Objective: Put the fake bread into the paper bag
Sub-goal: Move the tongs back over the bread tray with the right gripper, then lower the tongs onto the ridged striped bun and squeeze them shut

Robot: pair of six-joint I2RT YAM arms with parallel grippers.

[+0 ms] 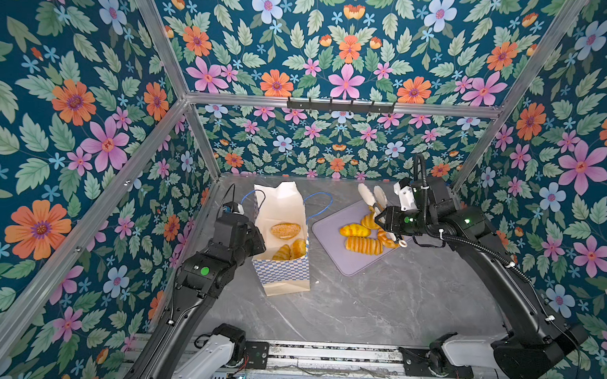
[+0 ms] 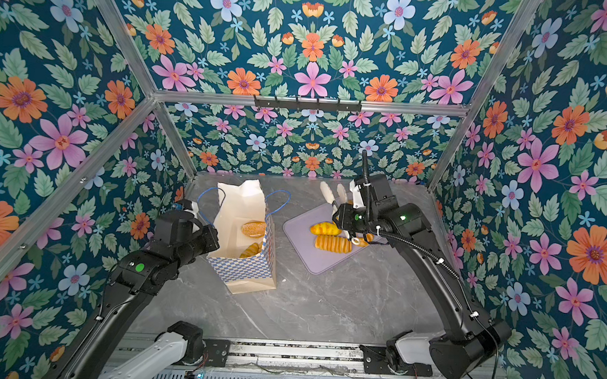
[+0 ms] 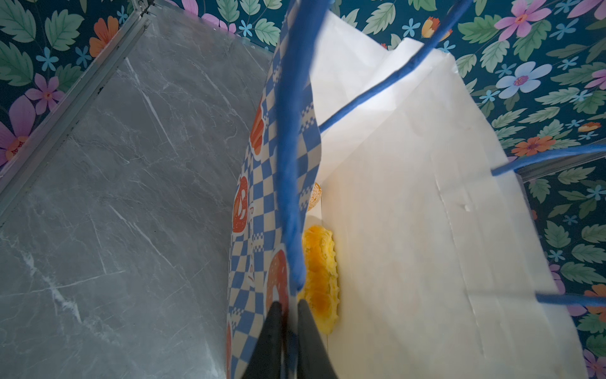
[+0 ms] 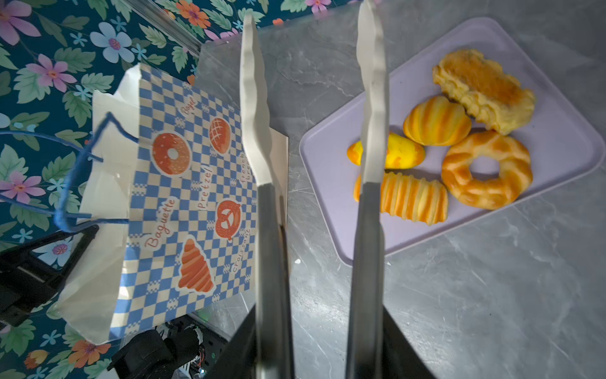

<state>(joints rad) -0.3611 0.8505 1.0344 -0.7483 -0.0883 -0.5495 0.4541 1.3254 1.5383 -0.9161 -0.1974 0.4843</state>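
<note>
Currently tray point(image 1: 344, 267) bread point(image 1: 363, 244) lies below R claw point(image 1: 388, 219) w/ tongs point(image 1: 364, 193).

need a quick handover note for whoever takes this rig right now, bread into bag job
Left claw: shut on the paper bag rim; the bag stands left of the lavender tray.
Right claw: part open, holding tongs, tips apart, nothing between them.
Done: three fake bread pieces in the bag: seeded bun, croissant, golden roll.
Left: five on the tray: twisted ring, ribbed long roll, yellow oval roll, striped bun, flaky pastry. Tong each into the bag.
</note>
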